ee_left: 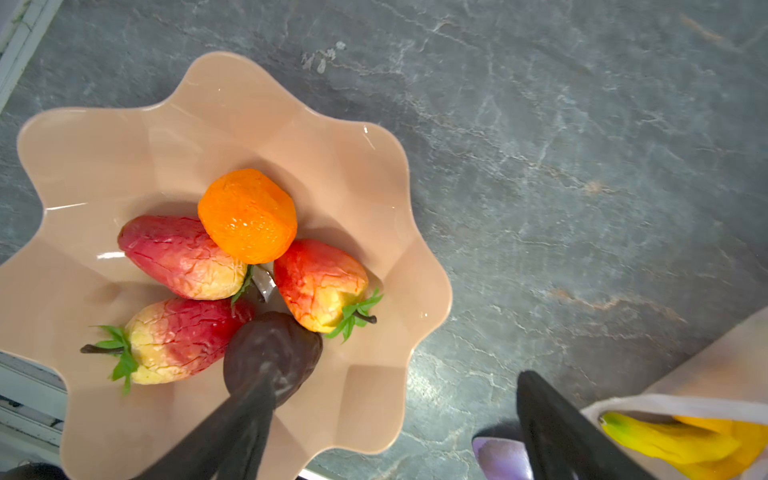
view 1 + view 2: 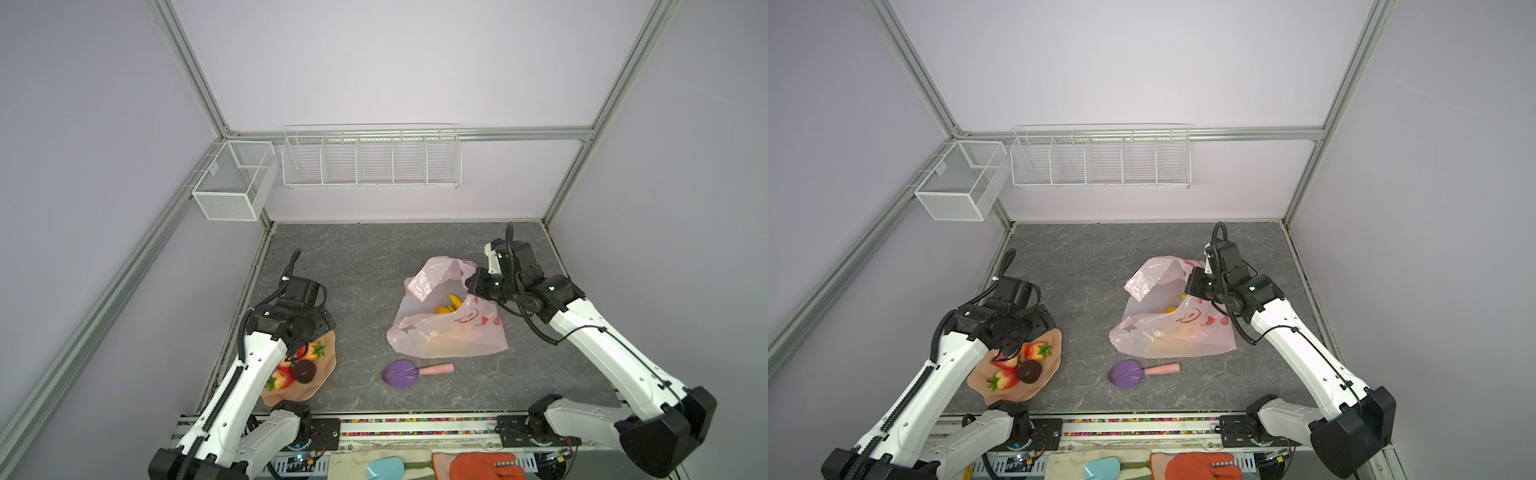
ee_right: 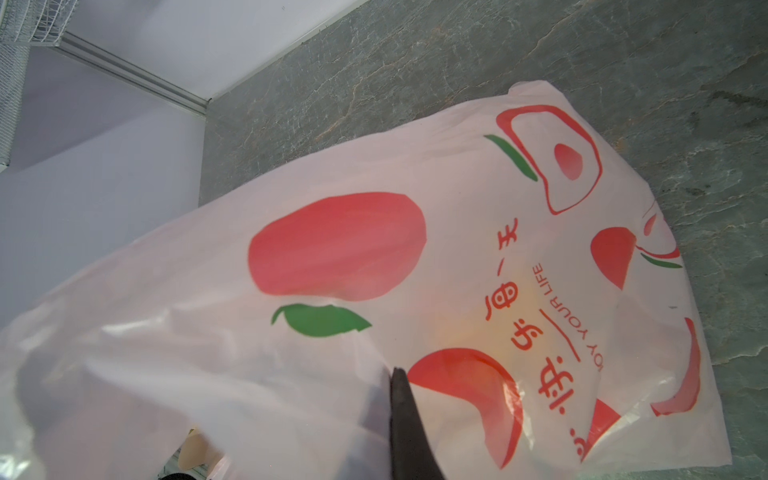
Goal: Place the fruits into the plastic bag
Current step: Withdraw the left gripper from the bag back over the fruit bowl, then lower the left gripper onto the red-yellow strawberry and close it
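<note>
Grey marbled table in a lilac-walled cell. The bag lies right of the middle, its mouth lifted, with bananas already inside and a yellowish shape showing through the film lower down. Left to move, all in the bowl at the table's near left: three strawberries, an orange fruit and a dark ball. So the task looks under halfway. The left gripper hangs over the bowl, fingers spread wide and empty; one finger crosses the dark ball, contact unclear, the second is out past the rim. The right gripper is pinched together on the bag's upper film, holding the mouth up
</note>
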